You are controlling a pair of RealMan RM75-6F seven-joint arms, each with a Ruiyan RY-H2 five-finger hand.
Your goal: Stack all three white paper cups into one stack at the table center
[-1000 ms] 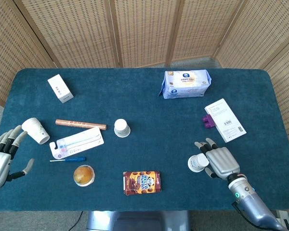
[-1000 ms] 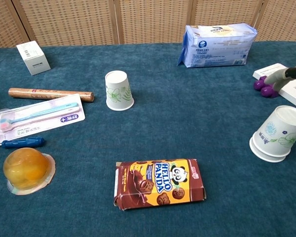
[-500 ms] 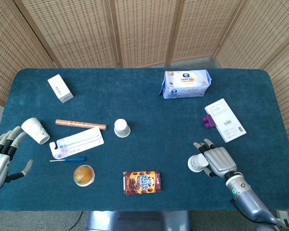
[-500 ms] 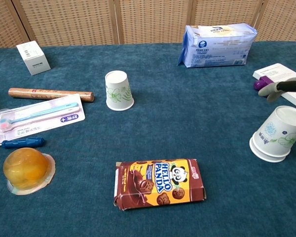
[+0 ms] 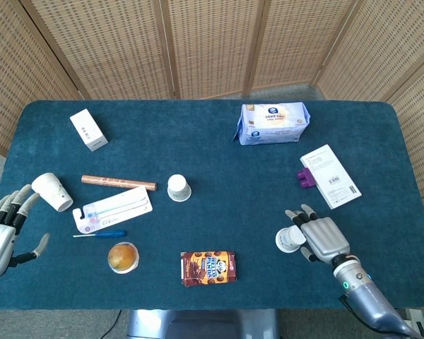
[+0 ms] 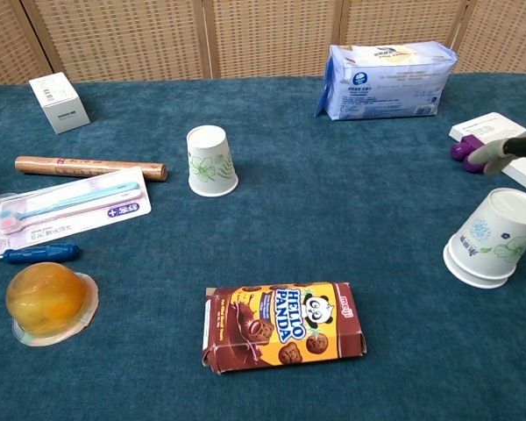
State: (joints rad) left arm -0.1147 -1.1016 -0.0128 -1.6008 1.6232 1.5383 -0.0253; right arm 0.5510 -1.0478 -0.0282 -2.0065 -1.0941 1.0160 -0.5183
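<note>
White paper cup (image 5: 290, 239) stands upside down beside the open right hand (image 5: 319, 237); left hand (image 5: 1, 236) spread, holding nothing.

A woven wicker folding screen (image 5: 212, 42) stands behind the table (image 5: 219, 148) covered in dark teal cloth.

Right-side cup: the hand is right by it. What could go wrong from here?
1. The cup stands upside down, so a push from the right hand could tip or roll it rather than seat it in the fingers.
2. The carry ends at the center cup; a low sweep may clip it.
3. The third cup lies on its side near the table edge by the left hand; a nudge could roll it off.
</note>
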